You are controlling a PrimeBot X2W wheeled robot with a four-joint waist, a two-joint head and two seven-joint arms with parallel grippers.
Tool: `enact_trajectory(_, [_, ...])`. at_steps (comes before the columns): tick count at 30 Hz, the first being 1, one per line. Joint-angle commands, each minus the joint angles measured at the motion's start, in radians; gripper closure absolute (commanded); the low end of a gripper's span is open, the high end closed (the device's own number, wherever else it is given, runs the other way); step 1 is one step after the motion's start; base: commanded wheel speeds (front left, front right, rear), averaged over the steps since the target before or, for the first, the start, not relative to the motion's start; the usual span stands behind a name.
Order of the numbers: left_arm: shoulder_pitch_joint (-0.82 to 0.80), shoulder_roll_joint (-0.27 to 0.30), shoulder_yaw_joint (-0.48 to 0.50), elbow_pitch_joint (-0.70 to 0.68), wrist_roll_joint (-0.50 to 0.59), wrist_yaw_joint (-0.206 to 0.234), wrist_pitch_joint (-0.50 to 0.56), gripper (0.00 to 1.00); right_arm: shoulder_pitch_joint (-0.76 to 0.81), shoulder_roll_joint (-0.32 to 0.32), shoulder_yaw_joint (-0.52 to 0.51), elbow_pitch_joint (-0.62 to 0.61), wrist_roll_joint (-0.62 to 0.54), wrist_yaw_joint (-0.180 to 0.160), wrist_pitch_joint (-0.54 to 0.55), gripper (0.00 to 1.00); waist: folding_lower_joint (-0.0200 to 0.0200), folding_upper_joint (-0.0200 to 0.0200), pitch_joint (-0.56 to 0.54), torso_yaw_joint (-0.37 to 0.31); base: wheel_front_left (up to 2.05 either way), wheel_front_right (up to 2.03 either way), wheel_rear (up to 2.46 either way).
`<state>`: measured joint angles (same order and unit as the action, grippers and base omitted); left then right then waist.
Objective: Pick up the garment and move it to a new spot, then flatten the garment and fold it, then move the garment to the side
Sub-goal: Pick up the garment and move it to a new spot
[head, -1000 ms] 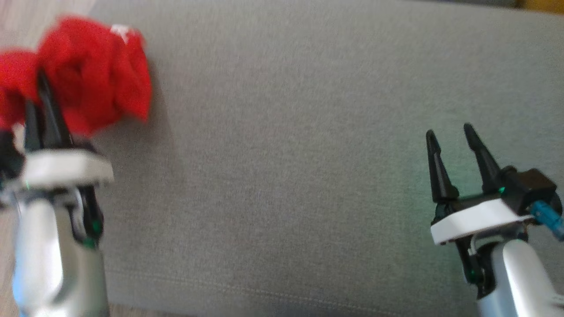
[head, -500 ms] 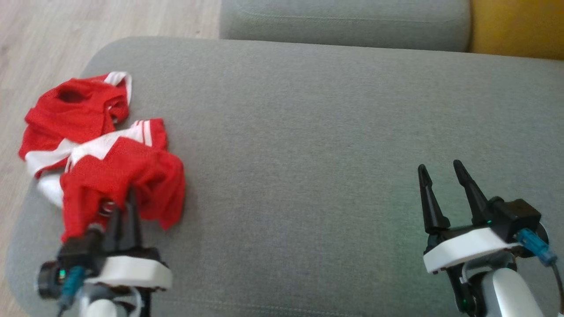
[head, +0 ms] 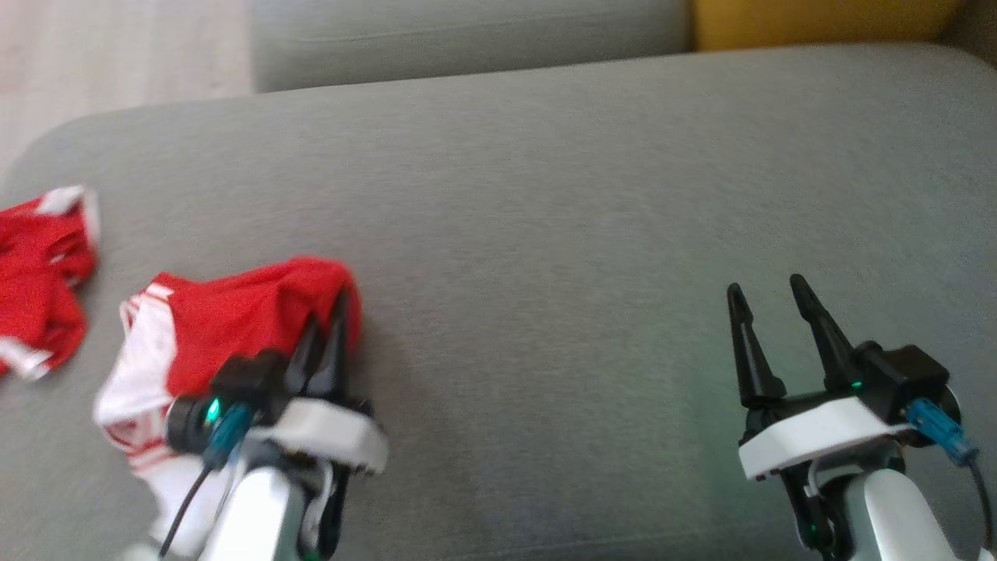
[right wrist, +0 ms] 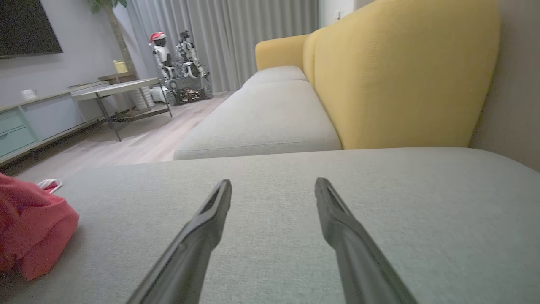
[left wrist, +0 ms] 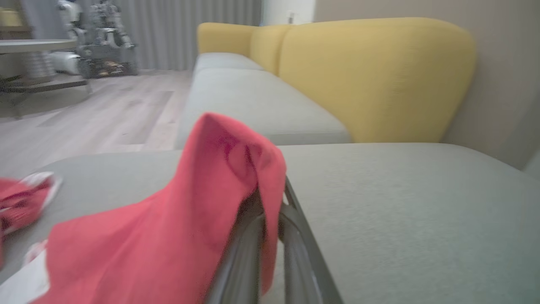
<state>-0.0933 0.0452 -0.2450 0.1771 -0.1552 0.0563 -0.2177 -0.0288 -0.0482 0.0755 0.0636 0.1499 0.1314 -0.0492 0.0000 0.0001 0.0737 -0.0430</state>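
Note:
The garment (head: 226,327) is red mesh with white stripes, bunched on the left of the grey cushion (head: 545,234). My left gripper (head: 331,331) is shut on a fold of it, and the cloth drapes over the fingers (left wrist: 253,228) in the left wrist view, as the garment (left wrist: 168,228) trails down to the left. Another red and white part (head: 39,265) lies at the far left edge. My right gripper (head: 767,300) hovers open over bare cushion at the lower right, its fingers (right wrist: 206,219) spread with nothing between them. The garment (right wrist: 29,228) shows at that view's left.
A second grey seat cushion (head: 467,39) and a yellow backrest (head: 818,19) lie beyond. Wooden floor (head: 117,54) is off the cushion's far left. A low table (right wrist: 114,90) and parked robots (right wrist: 177,63) stand across the room.
The head camera has swung, shifting the whole picture. My left gripper, still shut on the garment, has carried it rightward over the cushion. The right gripper stays open but has moved too.

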Motion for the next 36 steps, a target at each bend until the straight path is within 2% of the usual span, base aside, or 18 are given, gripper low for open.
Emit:
enact_trajectory(1, [-0.076,0.005,0.011,-0.023,-0.008,0.007,-0.013,1.0,-0.039,-0.003,0.029,-0.043,0.006,-0.001,0.007,0.0,0.0,-0.0001,0.029,-0.078,0.0,0.0,0.0])
enact_trajectory(8, [-0.271,0.005,-0.108,0.067,-0.034,0.01,-0.027,1.0,-0.075,-0.002,0.046,-0.057,0.018,-0.001,0.004,0.0,0.0,-0.0001,0.094,-0.235,0.0,0.0,0.0])
enact_trajectory(13, [-0.401,0.005,-0.193,0.152,-0.059,0.0,-0.031,1.0,-0.092,-0.002,0.051,-0.049,0.041,-0.001,-0.01,0.0,0.0,-0.0001,0.151,-0.317,0.0,0.0,0.0])
enact_trajectory(19, [-0.49,0.005,-0.309,0.298,-0.114,-0.029,-0.001,1.0,-0.113,-0.002,0.061,-0.028,0.067,-0.001,-0.037,0.0,0.0,-0.0001,0.206,-0.359,0.0,0.0,0.0])
enact_trajectory(24, [-0.526,0.005,-0.376,0.388,-0.167,-0.054,0.012,1.0,-0.134,-0.002,0.061,-0.003,0.078,-0.001,-0.056,0.0,0.0,-0.0001,0.22,-0.365,0.0,0.0,0.0])
enact_trajectory(25, [-0.532,0.005,-0.386,0.4,-0.173,-0.052,0.011,0.58,-0.136,-0.002,0.058,0.001,0.078,-0.001,-0.059,0.0,0.0,-0.0001,0.22,-0.362,0.0,0.0,0.0])
enact_trajectory(26, [-0.536,0.005,-0.396,0.408,-0.177,-0.05,0.009,0.0,-0.137,-0.002,0.054,0.006,0.077,-0.001,-0.061,0.0,0.0,-0.0001,0.217,-0.358,0.0,0.0,0.0])
enact_trajectory(32, [-0.52,0.006,-0.43,0.401,-0.187,-0.054,-0.016,0.0,-0.13,-0.002,0.049,0.025,0.073,-0.001,-0.067,0.0,0.0,-0.0001,0.177,-0.312,0.0,0.0,0.0])
enact_trajectory(36, [-0.479,0.021,-0.41,0.35,-0.195,-0.034,-0.03,0.0,-0.122,-0.002,0.044,0.027,0.067,-0.001,-0.062,0.0,0.0,-0.0001,0.147,-0.278,0.0,0.0,0.0])
